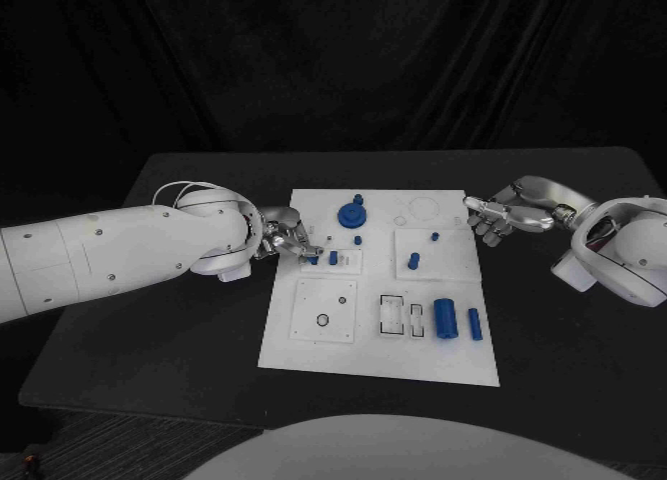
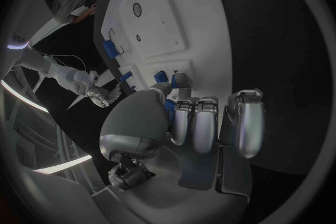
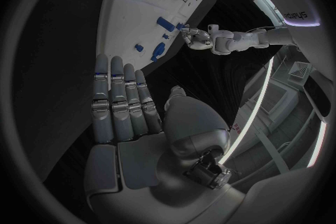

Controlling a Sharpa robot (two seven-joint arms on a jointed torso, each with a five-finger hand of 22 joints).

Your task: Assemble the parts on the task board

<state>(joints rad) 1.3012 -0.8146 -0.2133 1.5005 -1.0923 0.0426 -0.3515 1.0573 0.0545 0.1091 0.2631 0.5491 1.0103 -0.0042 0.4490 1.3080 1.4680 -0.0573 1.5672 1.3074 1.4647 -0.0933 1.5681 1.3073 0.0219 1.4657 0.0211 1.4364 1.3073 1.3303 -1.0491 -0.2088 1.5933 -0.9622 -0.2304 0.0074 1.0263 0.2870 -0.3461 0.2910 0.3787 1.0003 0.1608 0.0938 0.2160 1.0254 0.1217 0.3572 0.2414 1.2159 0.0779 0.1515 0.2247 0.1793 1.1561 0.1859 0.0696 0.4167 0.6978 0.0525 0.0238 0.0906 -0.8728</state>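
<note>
The left hand [image 1: 286,240] sits at the left edge of the white task board [image 1: 376,350], its fingertips over a small square plate where two small blue parts [image 1: 333,258] stand. In the left wrist view the thumb and one finger close toward a small blue piece [image 2: 170,111], but I cannot tell whether it is actually pinched; the other fingers [image 2: 203,123] are curled in, one apart from the other two.

The board lies in the middle of the black table [image 1: 564,340]. Near its far edge stands a round blue knob [image 1: 353,213], with a thin ring outline [image 1: 417,210] beside it. Right of the knob, two short blue pegs [image 1: 414,261] stand on another square plate. Along the nearer part lie a blue cylinder [image 1: 446,318] and a slimmer blue bar [image 1: 475,323], next to rectangular slots [image 1: 394,313].

The right hand [image 1: 502,214] hovers at the board's right far corner, fingers extended side by side, holding nothing; the right wrist view shows its palm [image 3: 133,151] bare.
</note>
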